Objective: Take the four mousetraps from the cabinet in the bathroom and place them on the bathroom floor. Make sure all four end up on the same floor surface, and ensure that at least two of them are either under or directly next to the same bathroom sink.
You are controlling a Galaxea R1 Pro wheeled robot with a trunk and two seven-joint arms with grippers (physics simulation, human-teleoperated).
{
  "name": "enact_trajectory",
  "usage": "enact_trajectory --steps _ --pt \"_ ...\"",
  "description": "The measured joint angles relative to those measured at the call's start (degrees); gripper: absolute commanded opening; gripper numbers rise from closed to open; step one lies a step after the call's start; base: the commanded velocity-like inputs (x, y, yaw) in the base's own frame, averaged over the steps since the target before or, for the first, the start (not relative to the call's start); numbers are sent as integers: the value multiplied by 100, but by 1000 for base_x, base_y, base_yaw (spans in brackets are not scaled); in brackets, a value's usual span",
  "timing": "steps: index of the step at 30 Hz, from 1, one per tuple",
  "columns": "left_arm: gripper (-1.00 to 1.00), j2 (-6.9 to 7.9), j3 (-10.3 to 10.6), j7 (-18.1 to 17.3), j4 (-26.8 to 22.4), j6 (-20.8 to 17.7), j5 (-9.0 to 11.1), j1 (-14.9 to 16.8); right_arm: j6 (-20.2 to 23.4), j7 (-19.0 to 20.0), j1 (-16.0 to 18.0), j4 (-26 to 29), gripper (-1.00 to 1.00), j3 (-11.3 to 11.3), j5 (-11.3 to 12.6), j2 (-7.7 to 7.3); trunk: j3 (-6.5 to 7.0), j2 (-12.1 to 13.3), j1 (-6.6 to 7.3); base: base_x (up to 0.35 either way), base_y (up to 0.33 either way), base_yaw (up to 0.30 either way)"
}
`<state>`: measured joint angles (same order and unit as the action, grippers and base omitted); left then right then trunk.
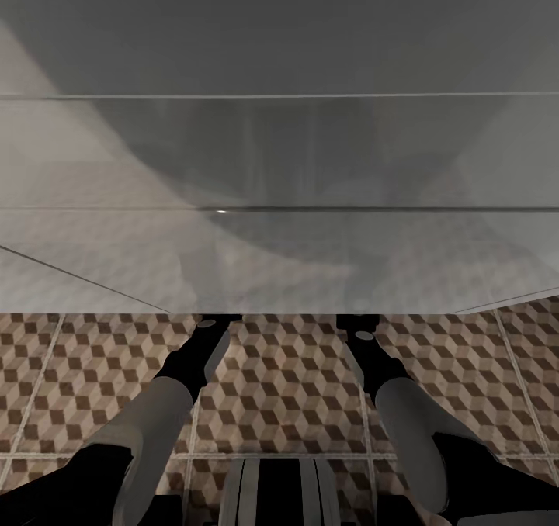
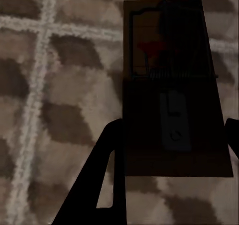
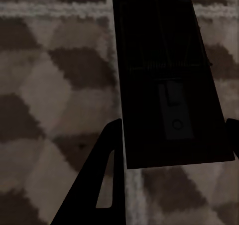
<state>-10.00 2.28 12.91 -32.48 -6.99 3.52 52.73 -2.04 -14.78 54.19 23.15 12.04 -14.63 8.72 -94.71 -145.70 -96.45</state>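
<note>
**A:** Between the fingers of each tool, that's where the task's things are. In the left wrist view a mousetrap [image 2: 172, 88] sits in the left tool [image 2: 172, 140], one dark finger [image 2: 107, 170] against its long edge and the other just showing at the opposite edge. The right tool [image 3: 172, 138] pinches a second mousetrap [image 3: 167, 78] the same way.

**B:** Which way do the boards run?

**A:** Each board's long axis points straight out along the fingers, away from the wrist, with the spring bar across it. Both are gripped at the near end.

**B:** And the bathroom floor [image 1: 287, 386]?

**A:** Its cube-pattern tiles lie behind both boards in the wrist views. I judge the flat faces roughly parallel to the tiles, so the coming move would be straight down. Whether the boards touch the tiles, I cannot tell.

**B:** Which arm is nearer?

**A:** In the head view both forearms reach forward side by side under the pale edge of a white unit [image 1: 279, 262], about level. Neither looks closer.
</note>
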Motion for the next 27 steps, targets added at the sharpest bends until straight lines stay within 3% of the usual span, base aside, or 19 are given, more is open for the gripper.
enact_trajectory --steps 6,13,21,27 --pt "-100 0 97 -165 -35 -187 -34 0 12 -7 -1 1 -100 0 -2 -3 0 0 0 0 0 0" --pt "-100 0 491 -30 -61 -579 -59 0 25 -12 -1 1 -100 3 -3 -7 0 0 0 0 0 0" --pt "-100 0 577 419 -95 -603 -15 -1 17 -17 -3 1 -100 -7 -3 -3 0 0 0 0 0 0" --pt "-100 0 592 481 -209 -577 -12 0 48 -20 -2 52 -100 -24 -11 0 0 0 0 0 0 0"
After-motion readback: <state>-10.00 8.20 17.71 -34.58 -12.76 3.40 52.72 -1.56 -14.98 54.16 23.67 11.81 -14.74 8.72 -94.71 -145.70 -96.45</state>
